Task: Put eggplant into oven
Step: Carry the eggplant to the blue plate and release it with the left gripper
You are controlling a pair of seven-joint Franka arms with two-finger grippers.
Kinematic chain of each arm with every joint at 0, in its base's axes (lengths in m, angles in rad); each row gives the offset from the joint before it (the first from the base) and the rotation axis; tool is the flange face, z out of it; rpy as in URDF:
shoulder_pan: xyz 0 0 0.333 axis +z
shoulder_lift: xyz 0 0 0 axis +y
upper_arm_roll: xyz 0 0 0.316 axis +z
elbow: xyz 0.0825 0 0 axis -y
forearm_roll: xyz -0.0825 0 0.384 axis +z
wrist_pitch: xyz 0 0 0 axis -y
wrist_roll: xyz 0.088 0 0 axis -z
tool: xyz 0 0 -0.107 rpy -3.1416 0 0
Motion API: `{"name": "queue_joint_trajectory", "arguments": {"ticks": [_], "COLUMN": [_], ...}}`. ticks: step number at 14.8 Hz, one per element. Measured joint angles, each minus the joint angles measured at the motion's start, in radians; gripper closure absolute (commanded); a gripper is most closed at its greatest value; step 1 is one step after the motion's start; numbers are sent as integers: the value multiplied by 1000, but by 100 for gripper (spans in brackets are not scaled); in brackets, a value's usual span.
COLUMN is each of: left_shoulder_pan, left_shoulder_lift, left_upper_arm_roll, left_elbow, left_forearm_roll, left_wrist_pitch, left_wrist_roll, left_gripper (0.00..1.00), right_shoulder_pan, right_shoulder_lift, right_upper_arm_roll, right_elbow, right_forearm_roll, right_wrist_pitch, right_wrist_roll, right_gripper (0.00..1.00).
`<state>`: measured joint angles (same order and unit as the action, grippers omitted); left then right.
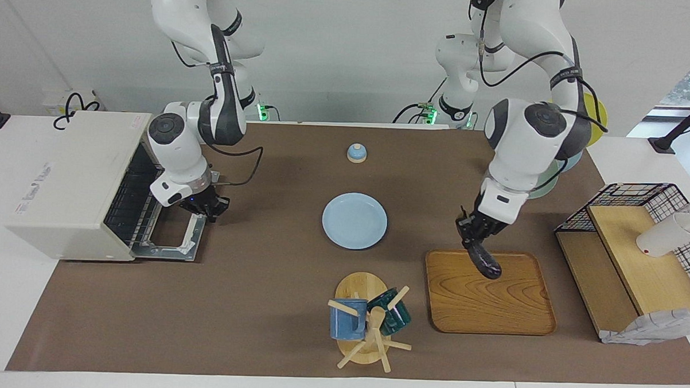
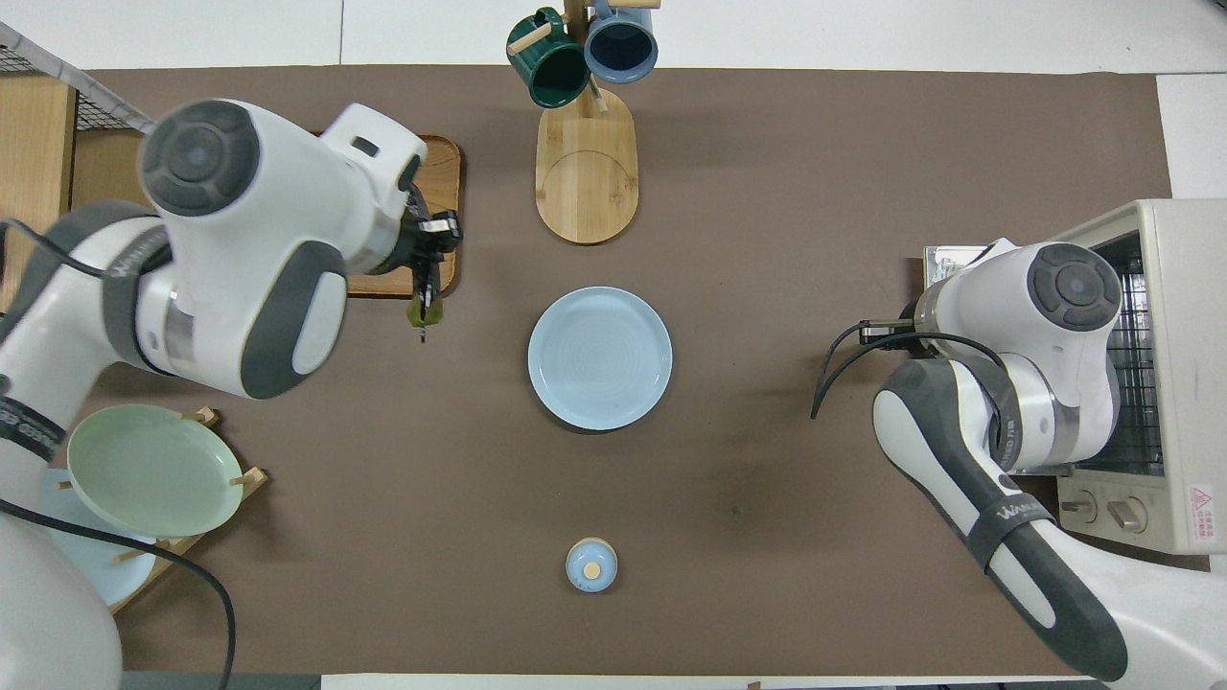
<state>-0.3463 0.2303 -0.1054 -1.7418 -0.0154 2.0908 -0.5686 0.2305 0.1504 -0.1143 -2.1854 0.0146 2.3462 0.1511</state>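
The left gripper has its jaws clamped on the stem end of the eggplant, holding it over the edge of the wooden tray that lies nearest the robots, toward the left arm's end of the tabletop. The eggplant hangs tilted, its long axis slanting down from the jaws, its rounded dark tip pointing away from the robots and low over the tray; whether the tip touches the wood cannot be told. In the overhead view only its greenish stem shows below the gripper.

The right gripper waits over the lowered door of the oven, which stands at the right arm's end of the tabletop with its wire rack exposed; whether its jaws are apart or together cannot be told.

A light blue plate sits mid-tabletop between the tray and the oven.
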Motion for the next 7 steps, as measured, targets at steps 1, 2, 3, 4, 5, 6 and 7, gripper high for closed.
{"name": "queue_joint_trajectory", "arguments": {"ticks": [1, 2, 3, 4, 5, 6, 7], "left_shoulder_pan": [-49, -91, -134, -174, -211, -245, -274], "left_shoulder_lift": [-5, -7, -8, -8, -7, -2, 7], "left_upper_arm_roll": [-1, -2, -2, -2, -2, -2, -1], "left_elbow": [-21, -41, -66, -96, -127, -156, -178], "left_forearm_roll": [-1, -2, -3, -3, -3, -3, -3], "left_wrist_pitch": [4, 19, 55, 104, 154, 198, 231], "left_wrist_roll": [-31, -62, -95, -124, -148, -166, -180], "left_gripper": [100, 100, 100, 100, 100, 100, 100], "right_shoulder_pan": [11, 14, 13, 12, 12, 12, 12], "right_shoulder_lift": [0, 0, 0, 0, 1, 1, 2], "right_upper_arm_roll": [0, 0, -1, -3, -5, -5, -5], "right_elbow": [11, 23, 34, 40, 44, 45, 46], "right_forearm_roll": [0, 0, 0, 0, 0, 0, 0], "right_wrist_pitch": [-15, -29, -35, -40, -42, -42, -42], "right_wrist_roll": [10, 14, 14, 14, 14, 14, 14], "right_gripper": [82, 66, 51, 47, 47, 47, 47]}}
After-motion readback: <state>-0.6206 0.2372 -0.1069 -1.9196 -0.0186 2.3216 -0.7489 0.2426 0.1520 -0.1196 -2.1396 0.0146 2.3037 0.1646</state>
